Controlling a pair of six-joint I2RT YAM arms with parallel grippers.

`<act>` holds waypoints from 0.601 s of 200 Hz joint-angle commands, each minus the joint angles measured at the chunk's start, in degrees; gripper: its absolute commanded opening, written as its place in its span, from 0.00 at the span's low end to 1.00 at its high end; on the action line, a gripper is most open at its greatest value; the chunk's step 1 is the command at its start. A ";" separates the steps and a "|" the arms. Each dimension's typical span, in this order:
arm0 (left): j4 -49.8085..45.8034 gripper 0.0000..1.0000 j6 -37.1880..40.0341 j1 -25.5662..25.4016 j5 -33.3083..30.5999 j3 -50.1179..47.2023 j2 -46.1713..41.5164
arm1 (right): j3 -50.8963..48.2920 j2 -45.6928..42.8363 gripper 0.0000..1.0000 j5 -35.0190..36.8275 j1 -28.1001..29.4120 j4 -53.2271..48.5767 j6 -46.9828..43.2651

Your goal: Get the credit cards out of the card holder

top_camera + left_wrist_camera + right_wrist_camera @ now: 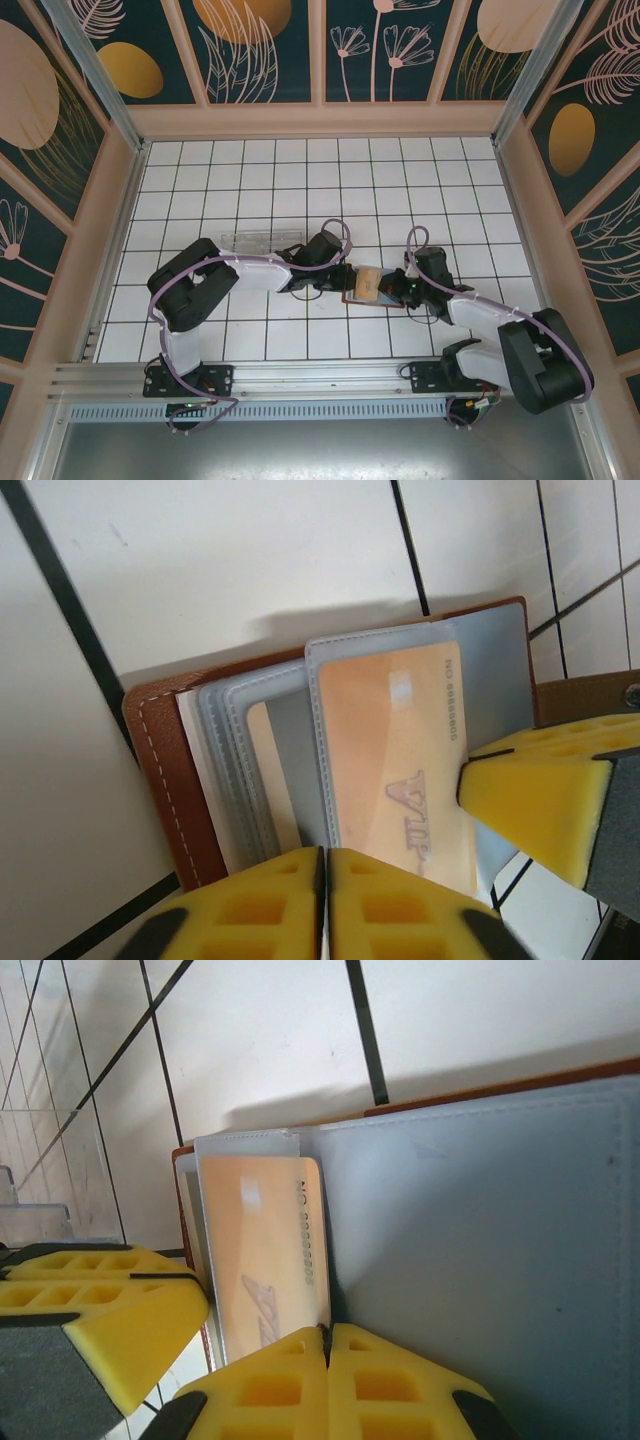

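Note:
The brown card holder lies open on the white tiles between both grippers. In the left wrist view its stitched brown cover frames several clear sleeves and an orange VIP card. My left gripper is shut, its pads meeting on the left edge of the card's sleeve. My right gripper is shut on the orange card, which sticks out sideways past its sleeve beside the blue-grey inside. From above, the left gripper and right gripper close in from either side.
A clear plastic box lies on the tiles just behind the left arm, and its edge shows in the right wrist view. Low beige walls border the tiled floor, with open tiles towards the back.

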 commanded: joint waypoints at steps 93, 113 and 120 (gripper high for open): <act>-4.68 0.10 2.11 0.38 -1.19 1.88 -1.57 | 1.83 4.37 0.00 -1.59 0.21 1.34 -2.85; -4.35 0.06 2.41 0.39 -0.64 2.43 -1.15 | 1.91 4.59 0.00 -1.54 0.33 1.34 -2.95; -4.27 0.02 2.51 0.43 -0.41 2.76 -0.89 | 2.07 4.70 0.00 -1.63 0.33 1.34 -2.95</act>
